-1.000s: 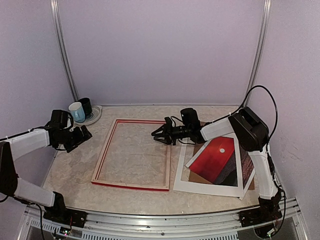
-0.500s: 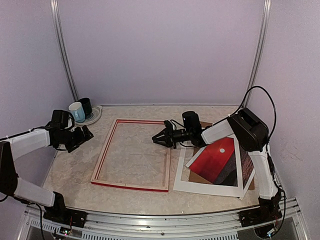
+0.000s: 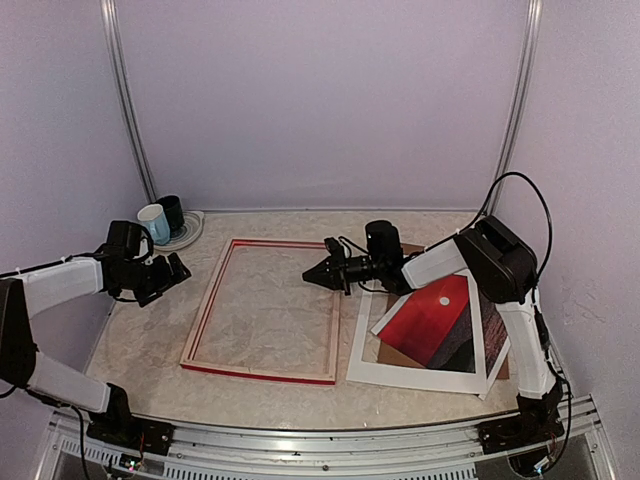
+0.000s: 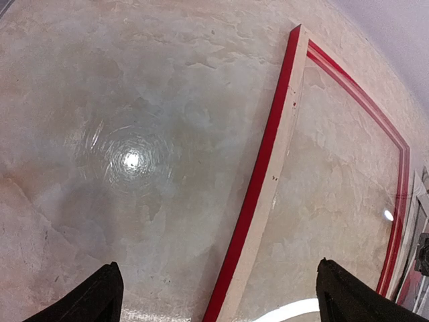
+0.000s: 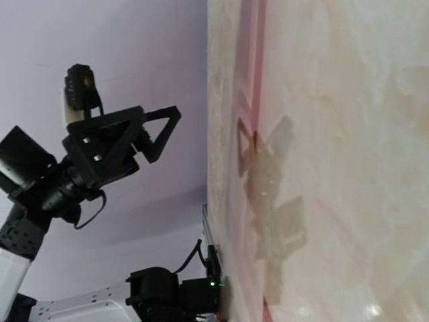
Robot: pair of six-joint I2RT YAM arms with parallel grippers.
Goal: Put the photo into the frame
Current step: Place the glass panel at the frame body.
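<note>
The frame (image 3: 205, 305), pale wood-faced with red sides, lies flat mid-table; its left rail (image 4: 268, 174) runs between my left fingers in the left wrist view. The photo (image 3: 430, 318), a red sunset with a white sun, rests tilted on a white mat (image 3: 415, 377) and brown board (image 3: 393, 352) to the frame's right. My left gripper (image 3: 180, 268) (image 4: 218, 265) hovers open beside the frame's left rail, holding nothing. My right gripper (image 3: 312, 275) is shut and empty above the frame's upper right part, away from the photo. Its fingers stay out of the right wrist view, which shows the left gripper (image 5: 164, 134).
A light blue mug (image 3: 153, 222) and a dark mug (image 3: 172, 212) stand on a plate (image 3: 188, 236) at the back left corner. Walls close in the table on three sides. The right arm's cable loops above the photo pile.
My right gripper's fingers have closed from spread to shut while staying over the frame's upper right part. The left gripper has edged slightly toward the frame.
</note>
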